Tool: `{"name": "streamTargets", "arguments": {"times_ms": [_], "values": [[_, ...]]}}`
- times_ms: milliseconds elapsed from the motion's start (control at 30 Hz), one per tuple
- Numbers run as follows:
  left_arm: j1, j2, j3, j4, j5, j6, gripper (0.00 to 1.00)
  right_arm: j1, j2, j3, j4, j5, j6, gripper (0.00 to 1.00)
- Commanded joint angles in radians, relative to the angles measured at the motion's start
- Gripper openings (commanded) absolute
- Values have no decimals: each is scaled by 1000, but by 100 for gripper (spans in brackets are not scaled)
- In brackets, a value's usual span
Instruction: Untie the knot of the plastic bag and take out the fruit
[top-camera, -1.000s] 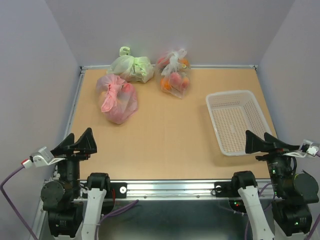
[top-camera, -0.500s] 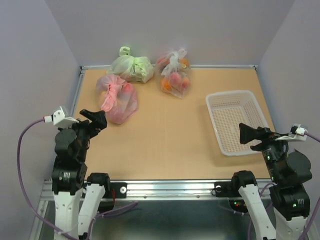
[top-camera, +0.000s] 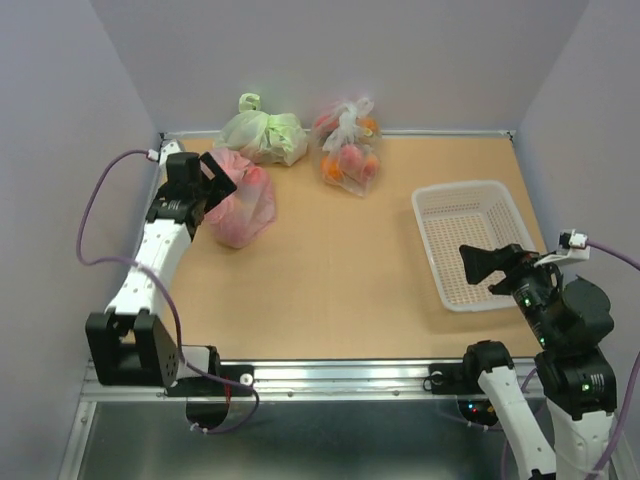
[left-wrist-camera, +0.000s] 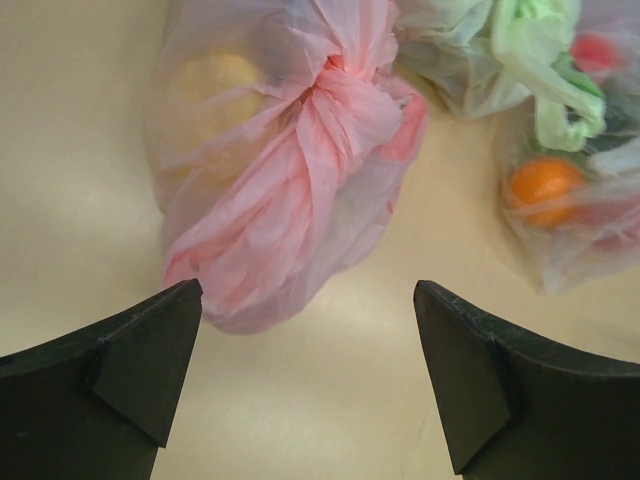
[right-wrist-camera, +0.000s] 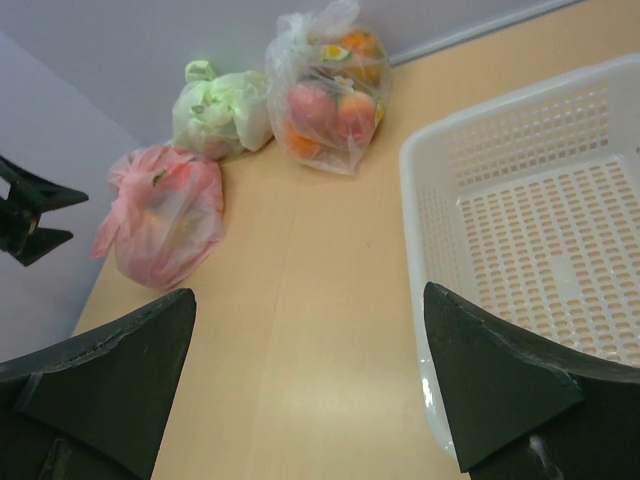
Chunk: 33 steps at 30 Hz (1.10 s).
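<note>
The crinkled pink plastic bag (left-wrist-camera: 260, 220) with its twisted knot (left-wrist-camera: 340, 82) lies just beyond the left fingers (left-wrist-camera: 130, 370). These and the right fingers (right-wrist-camera: 100, 385) gape wide, empty.

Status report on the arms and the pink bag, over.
Left gripper open, empty, at the pink bag. Knot tied, fruit inside. Right gripper open, empty, beside the basket. Path to knot clear.

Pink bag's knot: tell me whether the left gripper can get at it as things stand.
Probably yes: the left gripper is open and faces the knot, which lies uncovered.
</note>
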Motion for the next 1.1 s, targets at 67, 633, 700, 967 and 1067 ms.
{"name": "streamTargets", "arguments": {"times_ms": [67, 633, 700, 967, 1067], "values": [[5, 264, 185, 114, -81, 0, 99, 9, 110, 21, 23, -39, -49, 100], [-228, 378, 187, 143, -26, 268, 0, 7, 274, 73, 26, -221, -153, 100], [-294, 317, 169, 143, -9, 354, 0, 7, 310, 81, 26, -258, -167, 100], [-620, 120, 70, 145, 65, 531, 0, 7, 480, 104, 55, -434, -201, 100], [-680, 50, 8, 146, 95, 554, 0, 9, 528, 115, 74, -467, -212, 100]]}}
